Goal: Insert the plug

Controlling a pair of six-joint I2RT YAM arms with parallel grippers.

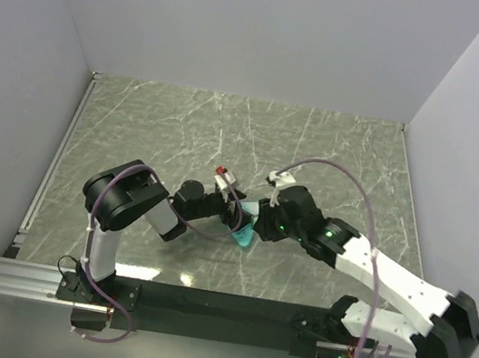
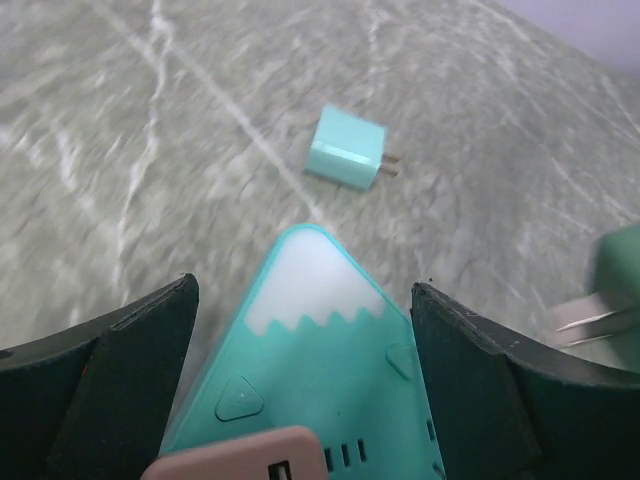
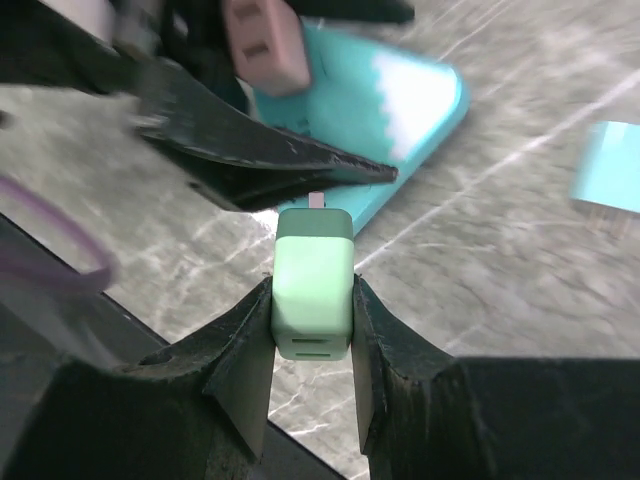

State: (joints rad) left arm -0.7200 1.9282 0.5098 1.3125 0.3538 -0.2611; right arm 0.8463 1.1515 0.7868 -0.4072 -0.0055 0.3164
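From above, the grey-green, white-veined marble tabletop carried both arms meeting near its middle: the left tool and the right tool came nose to nose over a glossy teal power strip, only a corner of which showed between them. A thin purple cable arched over the right arm. In the left wrist view, the left tool sat closed on the power strip, with its matt black fingers flat against the strip's two slanting sides. The strip was smooth plastic that tapered to a rounded white tip with a jagged, snow-cap edge. A blocky pink adapter sat on it at the bottom edge of the view. A teal cube charger with two brass prongs lay on the stone beyond the tip, well apart. At the right edge, a blurred pale green plug with metal prongs hung in the air beside the strip. In the right wrist view, the right tool pinched the plug, a rounded, satin-finished green block, between its narrow black pads. The plug pointed prongs-first toward the power strip, just short of it, and one dark wedge-shaped finger of the left tool lay between them.
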